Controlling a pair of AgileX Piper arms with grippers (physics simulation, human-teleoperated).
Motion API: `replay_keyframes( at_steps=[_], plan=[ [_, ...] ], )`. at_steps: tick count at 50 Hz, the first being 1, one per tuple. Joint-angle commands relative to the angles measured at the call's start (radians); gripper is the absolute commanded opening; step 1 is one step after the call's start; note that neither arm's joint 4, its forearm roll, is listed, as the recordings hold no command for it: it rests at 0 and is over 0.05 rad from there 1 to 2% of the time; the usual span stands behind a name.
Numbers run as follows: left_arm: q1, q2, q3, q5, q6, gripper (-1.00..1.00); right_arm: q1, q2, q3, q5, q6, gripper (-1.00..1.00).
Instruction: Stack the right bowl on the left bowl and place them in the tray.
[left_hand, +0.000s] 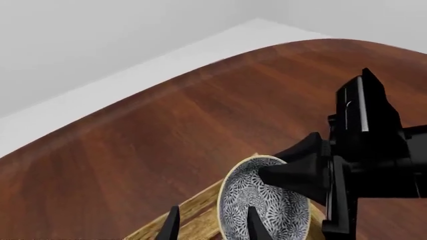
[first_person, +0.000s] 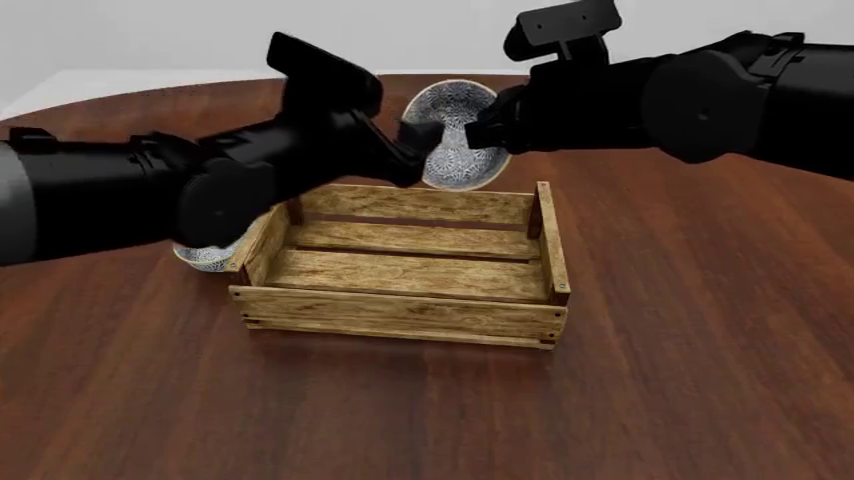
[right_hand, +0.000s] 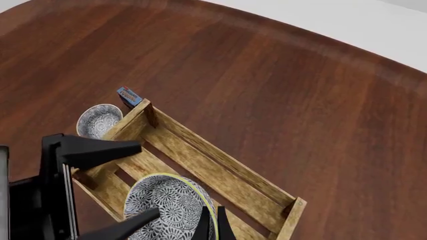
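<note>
My right gripper is shut on the rim of one speckled bowl and holds it tilted in the air above the far end board of the wooden tray. It shows in the right wrist view and the left wrist view. My left gripper is open right beside this bowl, one finger in front of its inside, one outside its rim. The other speckled bowl sits on the table just left of the tray, partly hidden by my left arm, and shows in the right wrist view.
A small blue-and-red box lies by the tray's corner, next to the bowl on the table. It is hidden in the front view. Both grippers meet close together above the tray's far side. Brown wood table all round.
</note>
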Motion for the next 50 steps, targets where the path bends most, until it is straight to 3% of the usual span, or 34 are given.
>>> replay_keyframes(
  at_steps=[1, 20, 21, 46, 47, 50],
  plan=[
    [-0.017, 0.047, -0.001, -0.027, -0.005, 1.0, 0.003, -0.113, 0.066, -0.012, 0.005, -1.0],
    [-0.028, 0.097, -0.016, -0.037, -0.017, 1.0, 0.004, -0.12, 0.067, -0.01, 0.005, -1.0],
    [-0.026, 0.097, -0.017, -0.036, -0.02, -1.0, 0.004, -0.12, 0.067, -0.01, 0.005, -1.0],
    [-0.031, 0.068, 0.002, -0.042, -0.029, -1.0, 0.0, -0.108, 0.064, -0.011, -0.001, -1.0],
    [-0.031, 0.068, 0.002, -0.042, -0.03, -1.0, -0.001, -0.107, 0.063, -0.011, -0.001, 1.0],
    [-0.026, 0.064, 0.003, -0.043, -0.029, -1.0, -0.001, -0.109, 0.063, -0.012, 0.003, 1.0]
  ],
)
